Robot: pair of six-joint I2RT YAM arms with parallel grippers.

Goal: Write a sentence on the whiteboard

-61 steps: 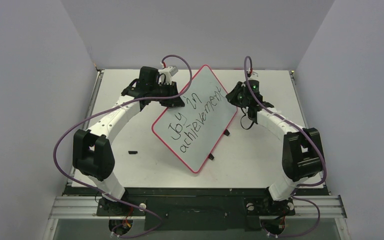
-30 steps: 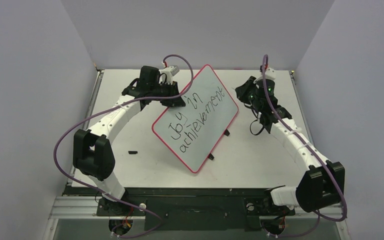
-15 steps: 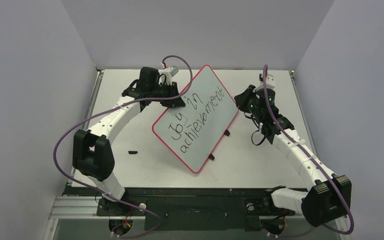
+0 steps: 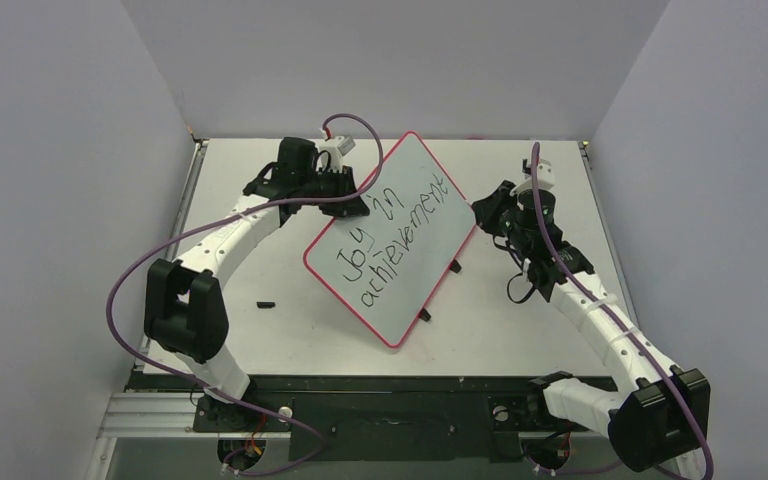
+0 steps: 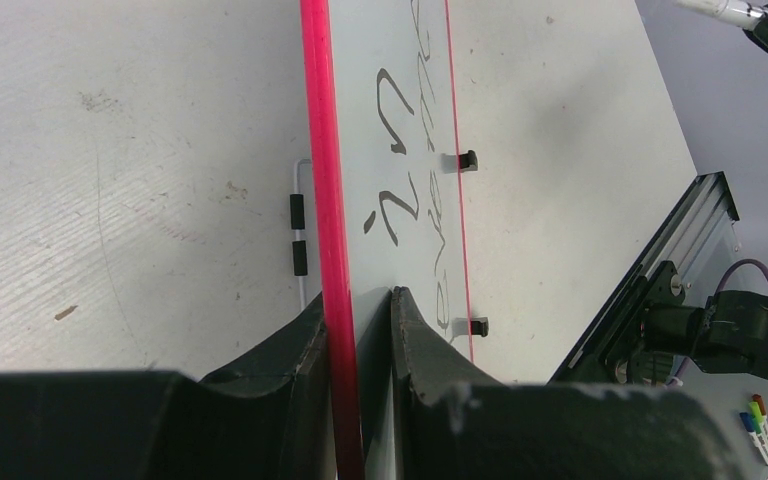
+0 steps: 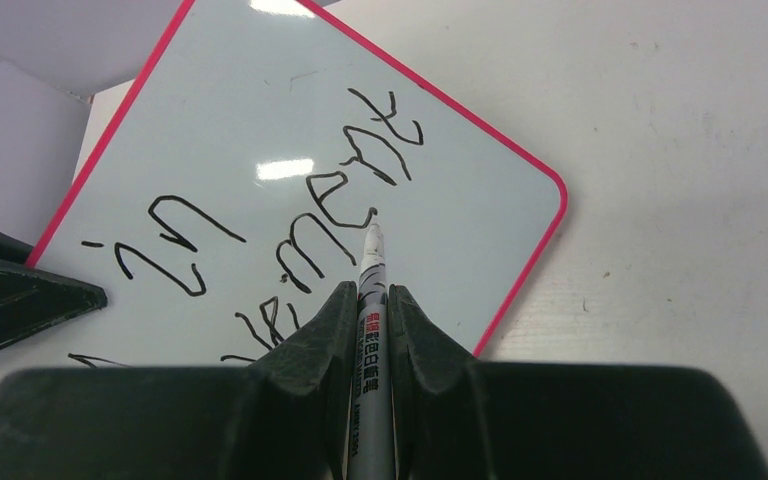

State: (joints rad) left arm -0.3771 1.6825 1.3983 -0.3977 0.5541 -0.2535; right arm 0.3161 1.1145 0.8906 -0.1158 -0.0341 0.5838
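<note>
Inspection: the whiteboard (image 4: 412, 165) stands tilted on the table (image 4: 290, 330). My left gripper (image 5: 358, 300) is clamped on its rim (image 5: 315, 150) and my right gripper (image 6: 371, 292) on the marker (image 6: 371, 255), whose tip is clear of the board. I recommend light pressure and a firm hold.

White table (image 4: 260, 340) boxed in by 3 plain walls (image 4: 390, 60).
Pale lavender-grey back wall (image 4: 400, 90) and side walls (image 4: 50, 150); scuffed, marked surface; soft, even light; aluminium rail (image 4: 150, 412) along near edge.
</note>
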